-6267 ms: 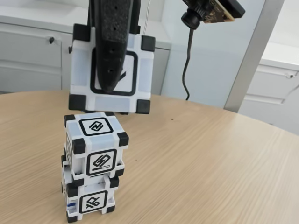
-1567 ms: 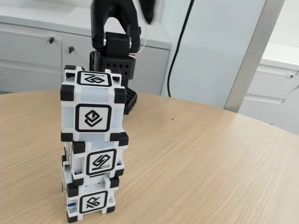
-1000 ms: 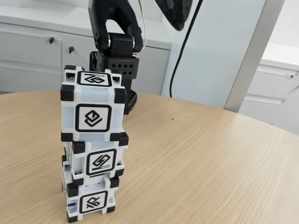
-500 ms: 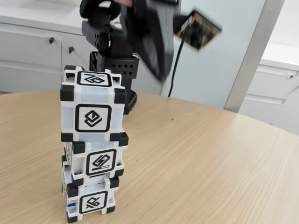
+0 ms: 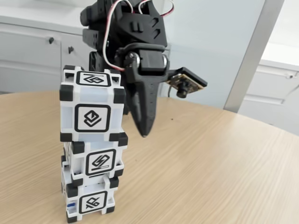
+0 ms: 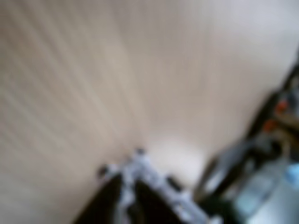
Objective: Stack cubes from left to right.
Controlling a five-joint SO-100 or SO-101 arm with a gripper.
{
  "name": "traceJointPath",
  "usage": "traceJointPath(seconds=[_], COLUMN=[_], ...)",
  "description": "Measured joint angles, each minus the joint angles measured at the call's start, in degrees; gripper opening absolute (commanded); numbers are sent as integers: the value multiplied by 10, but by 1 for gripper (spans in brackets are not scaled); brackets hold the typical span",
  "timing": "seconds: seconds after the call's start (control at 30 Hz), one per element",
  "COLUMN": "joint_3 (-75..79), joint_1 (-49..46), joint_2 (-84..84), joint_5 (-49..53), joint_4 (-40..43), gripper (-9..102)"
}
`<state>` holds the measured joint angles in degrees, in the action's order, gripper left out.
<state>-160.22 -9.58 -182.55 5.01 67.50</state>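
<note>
The round light-wood desk (image 5: 210,158) carries, near its front left in the fixed view, a single column of three white plastic cubes with black corner blocks and black-framed glyphs: the top cube (image 5: 92,105) sits on the middle cube (image 5: 96,157), which rests on the bottom cube (image 5: 88,198). The black printed arm (image 5: 124,35) hangs behind and to the right of the column, its claw (image 5: 145,133) pointing down just beside the top cube's right edge without touching it, clenched to one tip and holding nothing. The wrist view is blurred, showing pale wood grain, dark and white shapes at the bottom and dark, orange-marked things at the right.
</note>
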Motion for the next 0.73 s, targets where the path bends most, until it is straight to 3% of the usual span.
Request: traceJointPath(seconds=[0.17, 0.73], joint_3=[0, 0], joint_1=[-41, -46], joint_2=[0, 0], joint_5=[11, 5], joint_4=[0, 0], gripper=[0, 0])
